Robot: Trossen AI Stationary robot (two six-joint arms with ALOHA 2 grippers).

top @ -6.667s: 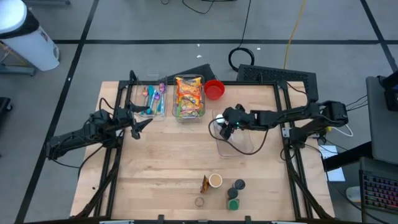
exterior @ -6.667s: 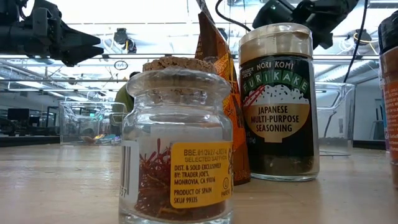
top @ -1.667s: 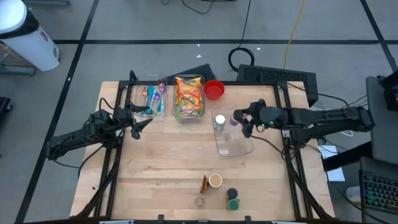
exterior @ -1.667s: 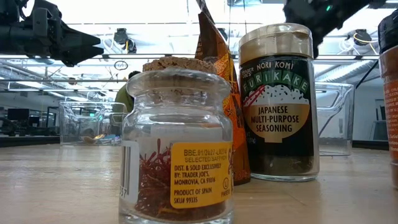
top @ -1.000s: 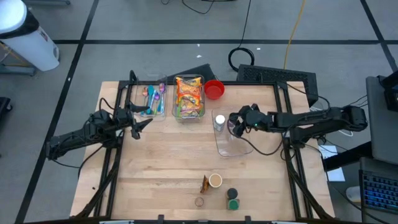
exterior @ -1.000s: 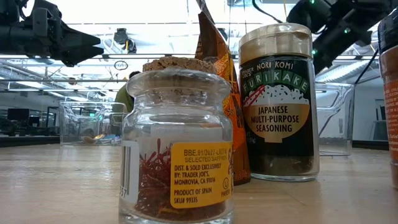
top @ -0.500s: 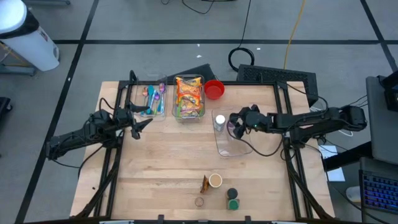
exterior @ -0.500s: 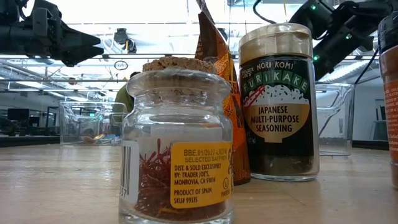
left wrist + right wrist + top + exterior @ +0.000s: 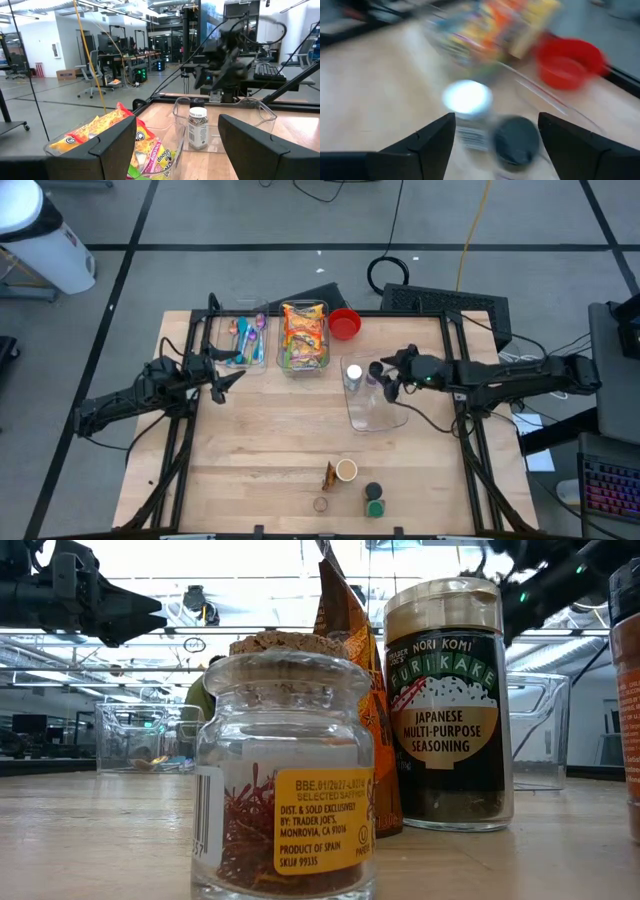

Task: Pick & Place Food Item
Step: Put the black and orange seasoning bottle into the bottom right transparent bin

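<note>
Two jars (image 9: 363, 374) stand in the clear bin (image 9: 385, 418); snack tray (image 9: 304, 337) left of it; bowl (image 9: 344, 323) behind.

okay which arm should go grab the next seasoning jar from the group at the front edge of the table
Probably the right. The right gripper is open and empty above the clear bin, on the jars' side. The left gripper hovers farther off, by the utensil tray.

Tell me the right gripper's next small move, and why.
Probably lift the right gripper straight up, out of the clear bin. It is open, and the dark-lidded jar appears to stand free in the bin beside the white-lidded jar. More jars wait near the table's front edge.
</note>
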